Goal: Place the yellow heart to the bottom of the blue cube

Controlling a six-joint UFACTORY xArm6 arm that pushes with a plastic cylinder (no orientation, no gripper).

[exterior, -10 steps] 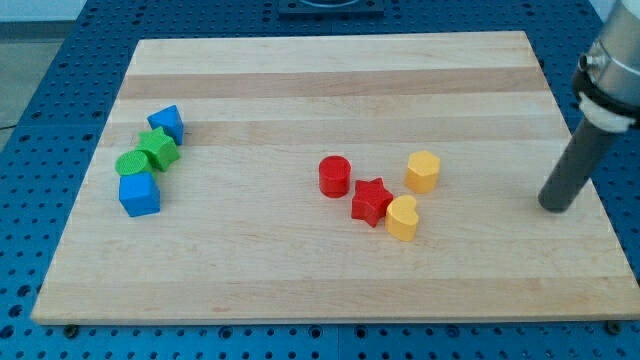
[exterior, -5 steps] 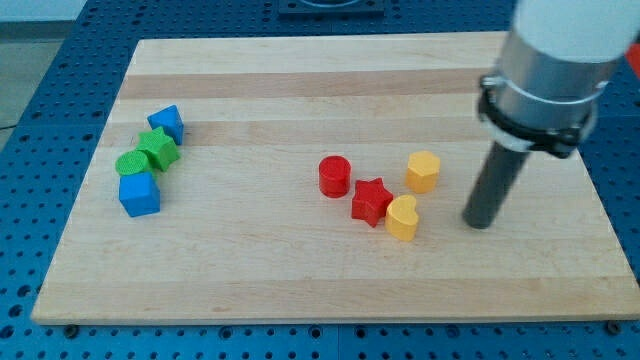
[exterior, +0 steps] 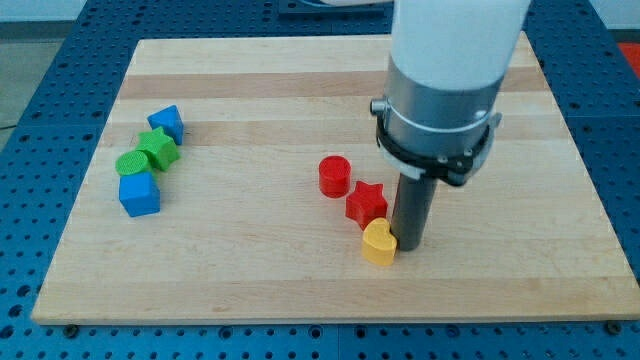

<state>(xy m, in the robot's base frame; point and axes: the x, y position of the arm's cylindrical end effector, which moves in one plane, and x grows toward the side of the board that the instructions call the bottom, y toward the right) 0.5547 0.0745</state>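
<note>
Camera view: push under way, heart far from goal

My tip (exterior: 408,244) touches the right side of the yellow heart (exterior: 378,242), which lies just near of the red star (exterior: 366,203) and red cylinder (exterior: 334,176). The end effector is a bare rod, grasping nothing. The blue cube (exterior: 139,194) sits well apart at the bench's (exterior: 250,280) left, beside a green star (exterior: 158,148), a green block (exterior: 130,162) and a second blue block (exterior: 166,122). Judged progress: contact made; nearly the whole leftward travel remains.
</note>
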